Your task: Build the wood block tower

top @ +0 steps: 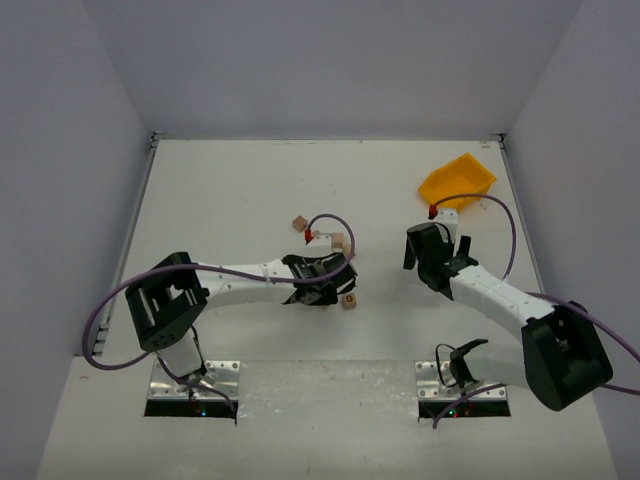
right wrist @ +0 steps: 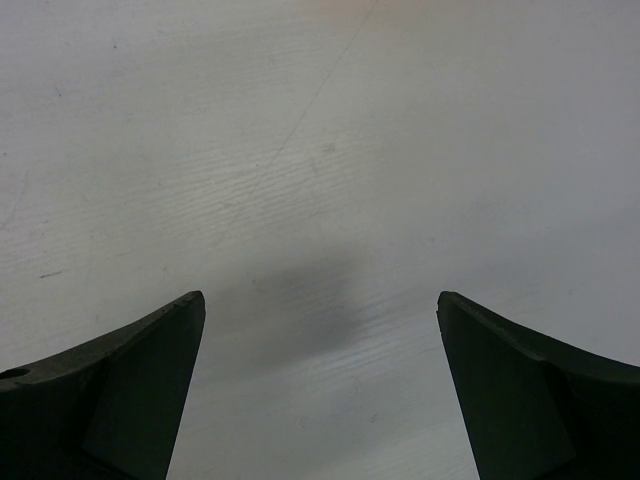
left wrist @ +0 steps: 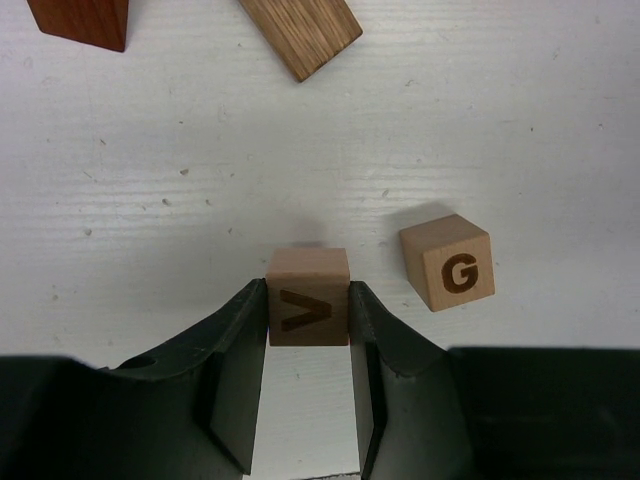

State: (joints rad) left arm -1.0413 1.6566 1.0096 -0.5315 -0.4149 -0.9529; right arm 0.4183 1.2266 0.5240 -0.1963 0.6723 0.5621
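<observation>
Left gripper [left wrist: 308, 318] is pinched tight on a pale lettered cube [left wrist: 308, 280]. The G cube [left wrist: 447, 262] sits just beside it at 3 o'clock, the oblong block [left wrist: 300, 32] is up at 12, and the reddish-brown block [left wrist: 82, 20] at 11. Right gripper [right wrist: 320, 330] gapes wide, holding nothing.

The pale tan wooden cube lettered V [left wrist: 308, 297] and the pale tan wooden cube lettered G [left wrist: 447, 261] carry dark brown print, the oblong wooden block [left wrist: 302, 32] shows brown grain streaks, and the reddish-brown wooden block [left wrist: 82, 20] is plain.
</observation>
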